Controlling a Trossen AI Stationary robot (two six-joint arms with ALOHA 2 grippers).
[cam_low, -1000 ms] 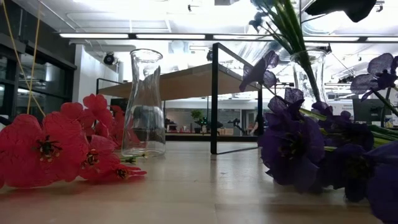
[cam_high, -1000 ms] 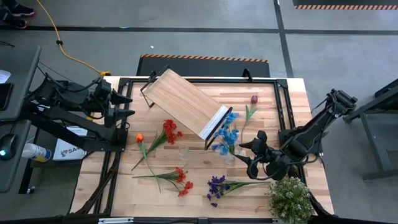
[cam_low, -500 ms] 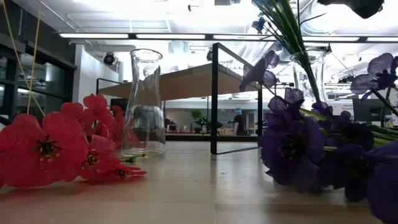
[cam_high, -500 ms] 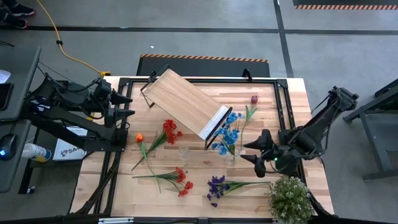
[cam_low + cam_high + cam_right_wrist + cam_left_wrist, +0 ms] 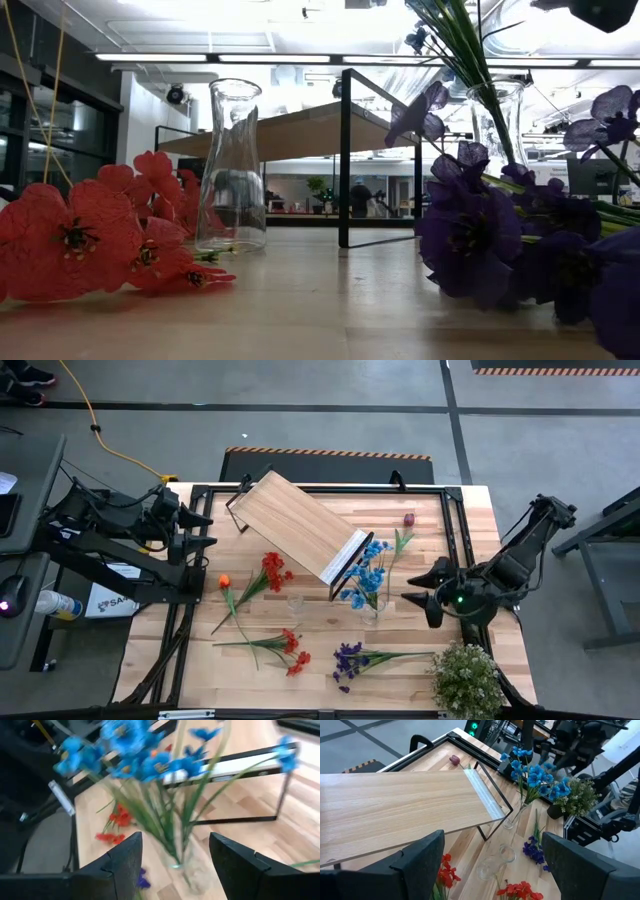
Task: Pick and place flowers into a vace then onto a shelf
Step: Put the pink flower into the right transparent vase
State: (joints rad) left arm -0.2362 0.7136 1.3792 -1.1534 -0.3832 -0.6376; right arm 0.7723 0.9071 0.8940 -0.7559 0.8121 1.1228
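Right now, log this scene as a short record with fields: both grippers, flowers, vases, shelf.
right gripper: open, empty, beside the blue flowers
left gripper: open, at the table's left edge
blue flowers: standing in a glass vase
empty vase: upright
red flowers: lying on table
purple flowers: lying on table
shelf: bare

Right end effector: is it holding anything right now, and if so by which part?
Nothing. The right end effector is open and empty beside the blue flowers, which stand in a glass vase; the left end effector is open too.
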